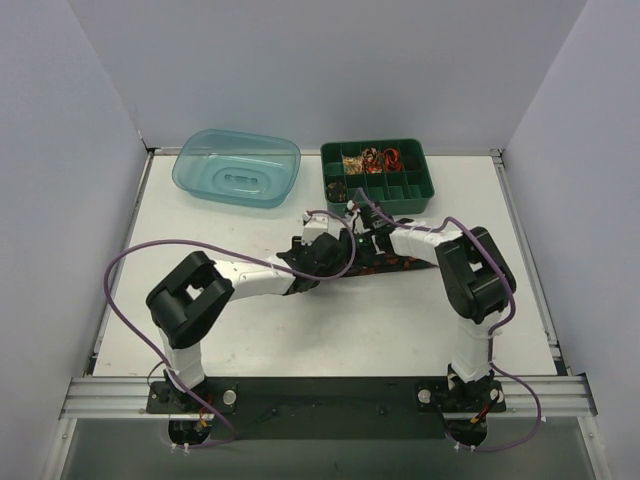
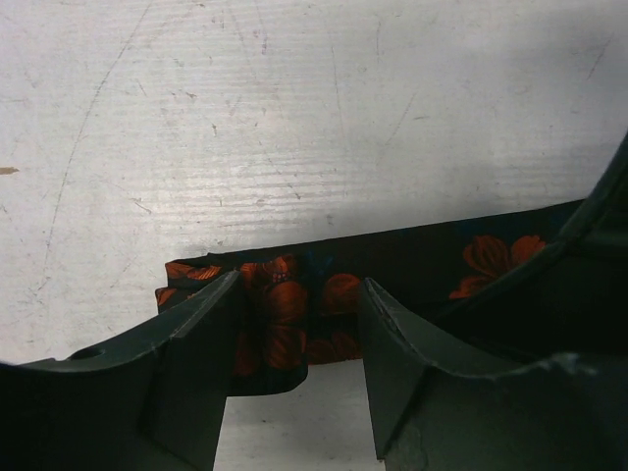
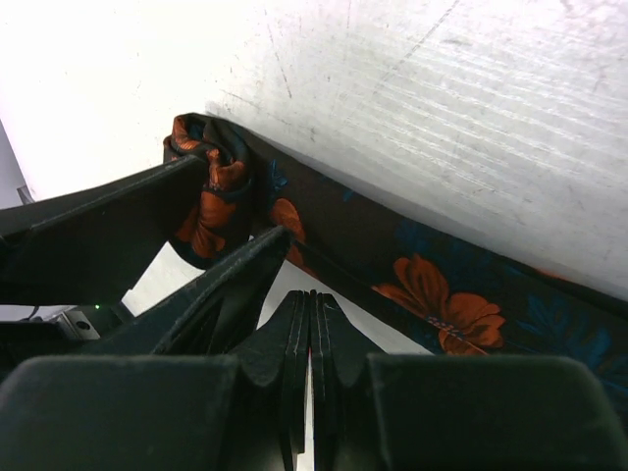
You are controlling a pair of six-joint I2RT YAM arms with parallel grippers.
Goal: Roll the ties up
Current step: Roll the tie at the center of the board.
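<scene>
Straddles rolled end of tie point(image 2: 412, 260) with left gripper point(image 2: 299, 294) spread apart; holds right gripper point(image 3: 311, 304) closed, empty, beside it.

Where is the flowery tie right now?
In the top view the tie lies mid-table, just nearer the arms than the green tray, its end between the left gripper's open fingers.

White table point(image 1: 400, 330) in the middle, w/ pale grey-blue walls on 3 sides: back wall point(image 1: 330, 60), left wall point(image 1: 60, 150), right wall point(image 1: 590, 150). Close up, the table top shows lots of thin scratches point(image 2: 294, 118). A metal rail point(image 1: 110, 398) runs along the near edge, & thin metal strips point(image 1: 530, 260) run down both sides. Light is soft & even.
</scene>
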